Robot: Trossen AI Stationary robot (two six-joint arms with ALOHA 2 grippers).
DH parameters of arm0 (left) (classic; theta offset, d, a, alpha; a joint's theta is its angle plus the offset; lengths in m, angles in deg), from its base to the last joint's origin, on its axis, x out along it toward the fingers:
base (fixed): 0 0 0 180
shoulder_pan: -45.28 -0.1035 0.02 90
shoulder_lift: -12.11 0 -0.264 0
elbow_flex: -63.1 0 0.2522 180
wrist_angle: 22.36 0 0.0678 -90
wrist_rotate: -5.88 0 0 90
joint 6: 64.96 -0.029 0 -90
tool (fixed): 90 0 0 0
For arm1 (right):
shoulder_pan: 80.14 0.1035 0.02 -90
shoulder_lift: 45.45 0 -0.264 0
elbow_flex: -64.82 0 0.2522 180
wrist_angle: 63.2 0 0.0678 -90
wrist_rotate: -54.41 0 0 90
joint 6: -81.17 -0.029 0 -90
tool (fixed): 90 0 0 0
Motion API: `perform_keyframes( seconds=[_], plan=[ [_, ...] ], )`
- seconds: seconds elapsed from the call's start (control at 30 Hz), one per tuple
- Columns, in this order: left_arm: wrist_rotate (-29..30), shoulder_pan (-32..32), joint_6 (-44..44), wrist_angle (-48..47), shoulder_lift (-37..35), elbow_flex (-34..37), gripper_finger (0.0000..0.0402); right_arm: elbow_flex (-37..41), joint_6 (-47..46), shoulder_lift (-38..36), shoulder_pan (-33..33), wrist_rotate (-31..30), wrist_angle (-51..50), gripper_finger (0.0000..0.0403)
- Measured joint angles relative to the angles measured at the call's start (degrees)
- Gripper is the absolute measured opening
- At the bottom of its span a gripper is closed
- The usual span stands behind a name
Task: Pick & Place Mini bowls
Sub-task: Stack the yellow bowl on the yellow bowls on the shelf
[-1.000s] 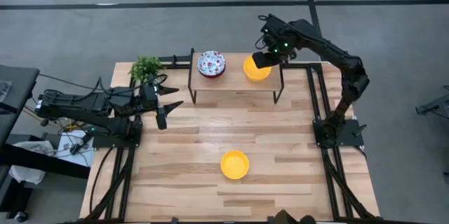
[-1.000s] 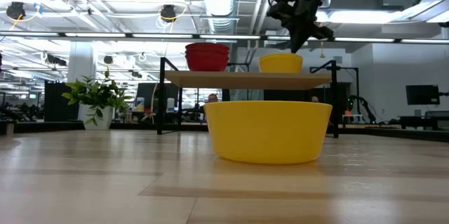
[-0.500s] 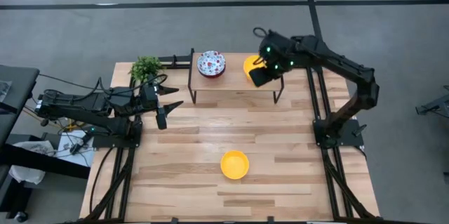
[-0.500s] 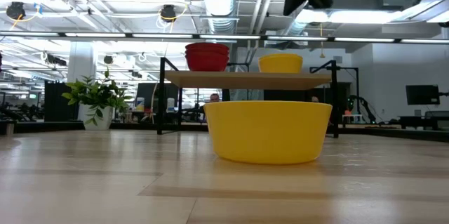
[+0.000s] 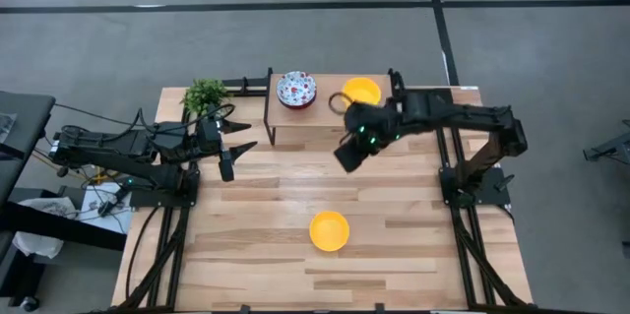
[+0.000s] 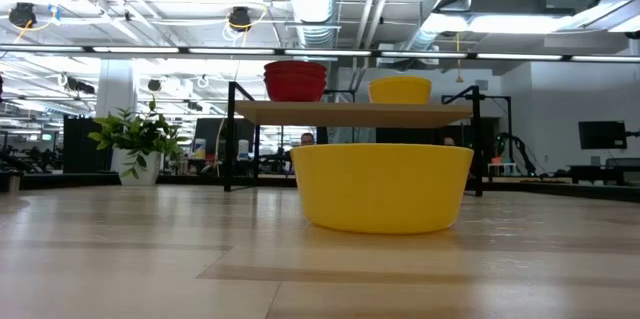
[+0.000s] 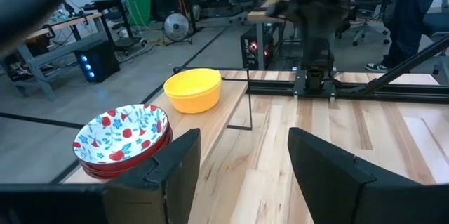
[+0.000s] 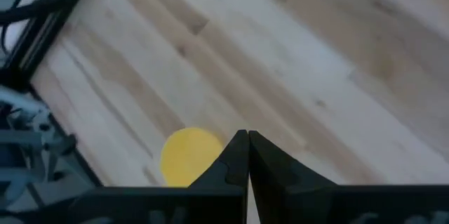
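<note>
We take the shelf (image 5: 330,112) at the far edge of the tabletop (image 5: 394,245) as landmark. On it sit a stack of floral bowls (image 5: 296,89) toward its left end and a yellow bowl (image 5: 361,91) toward its right end, apart from each other. A second yellow bowl (image 5: 329,230) sits on the tabletop, well in front of the shelf. The right claw (image 5: 346,157) hangs just in front of the shelf, between it and that bowl, fingers clenched together on nothing. The left claw (image 5: 234,149) waits to the left of the shelf, fingers spread and empty. A plant (image 5: 205,94) stands left of the shelf, near the back corner.
</note>
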Motion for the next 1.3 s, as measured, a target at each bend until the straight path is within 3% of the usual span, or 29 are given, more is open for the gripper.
perform_keyframes(
  seconds=[0.6,1.0,1.3],
  plan=[
    [-1.09,0.01,0.20,-0.08,-0.11,0.01,0.0214,0.02,-6.64,8.83,9.30,0.31,2.52,0.0001],
    [-1.09,0.02,0.20,-0.30,-0.11,0.01,0.0214,0.04,-16.47,9.41,9.80,3.75,0.99,0.0002],
    [-1.09,0.02,0.20,-0.33,-0.11,0.01,0.0214,0.04,-18.16,9.41,9.78,3.76,0.57,0.0002]
  ],
)
